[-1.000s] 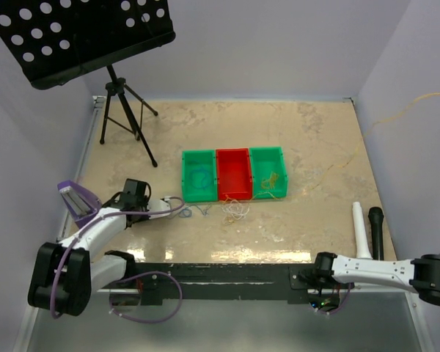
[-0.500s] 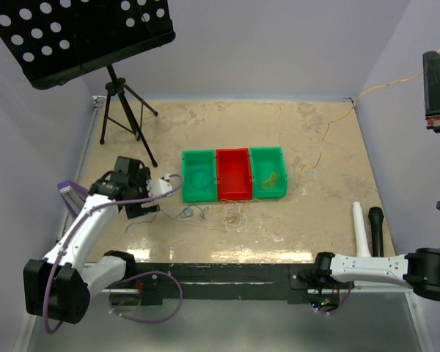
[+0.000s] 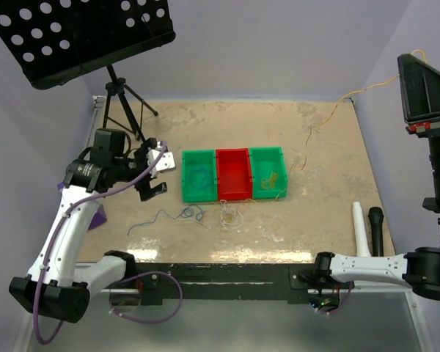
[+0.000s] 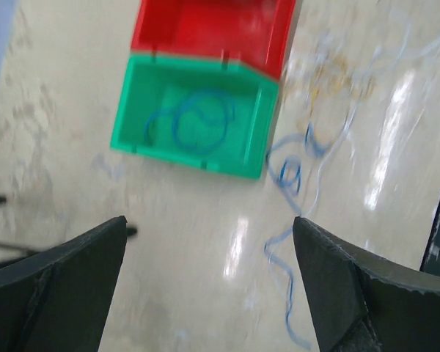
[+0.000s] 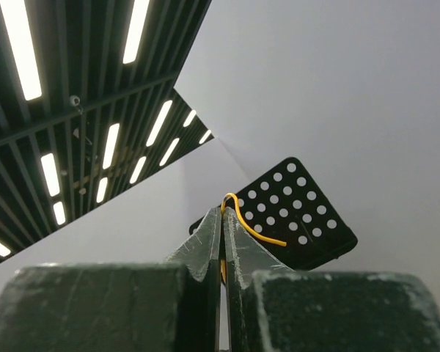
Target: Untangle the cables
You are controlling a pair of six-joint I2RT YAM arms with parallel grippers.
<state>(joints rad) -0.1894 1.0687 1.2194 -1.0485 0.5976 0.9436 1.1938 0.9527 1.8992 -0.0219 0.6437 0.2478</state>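
Left gripper point(image 3: 152, 173): spread wide, with nothing between its fingers. It hangs above the table point(image 3: 323, 220), just left of the left green bin point(image 3: 185, 176), and faces down.
Right gripper point(image 5: 221, 220): the fingers are pressed together and pinch the yellow cable point(image 5: 257, 233). It is lifted high on the right side and points up.
Yellow cable: from the pinch it runs down through the air to the right green bin point(image 3: 283, 172), where a small bundle of it lies inside.
Blue cable point(image 3: 169, 215): it lies loose and wavy on the table, in front of the left green bin, apart from both grippers.
Blue coil point(image 4: 198, 121): a second blue cable, curled in loops inside the left green bin.
White cable point(image 3: 231, 216): a small pale tangle on the table, just in front of the red bin point(image 3: 233, 196). Whether it touches the blue cable, I cannot tell.
Bins: three in one row, green, red, green, touching side by side in the middle of the table.
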